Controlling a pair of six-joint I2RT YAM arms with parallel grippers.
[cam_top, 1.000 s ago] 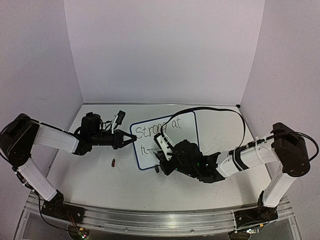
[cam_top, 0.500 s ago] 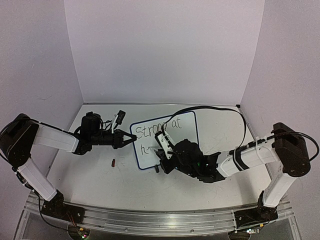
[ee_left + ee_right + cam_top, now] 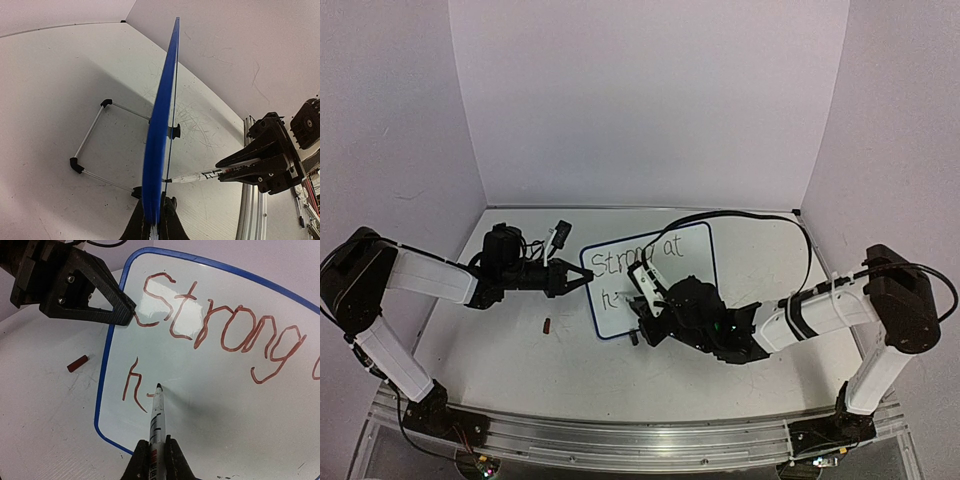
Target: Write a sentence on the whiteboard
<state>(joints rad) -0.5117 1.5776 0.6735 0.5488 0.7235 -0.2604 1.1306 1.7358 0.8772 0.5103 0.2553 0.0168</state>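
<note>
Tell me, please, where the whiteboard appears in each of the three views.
Top external: the whiteboard sits at the picture's centre.
Left wrist: edge-on, a blue strip up the middle.
Right wrist: its written face fills most of the frame.
Shared landmark: the left hand pinching its rim.

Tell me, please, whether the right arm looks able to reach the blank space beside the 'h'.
Probably yes: its marker tip sits right there, and the left hand clamps only the left edge of the whiteboard.

The right gripper (image 3: 640, 322) hides part of the whiteboard (image 3: 695, 262) — the sentence (image 3: 205, 325) runs off-frame
</note>
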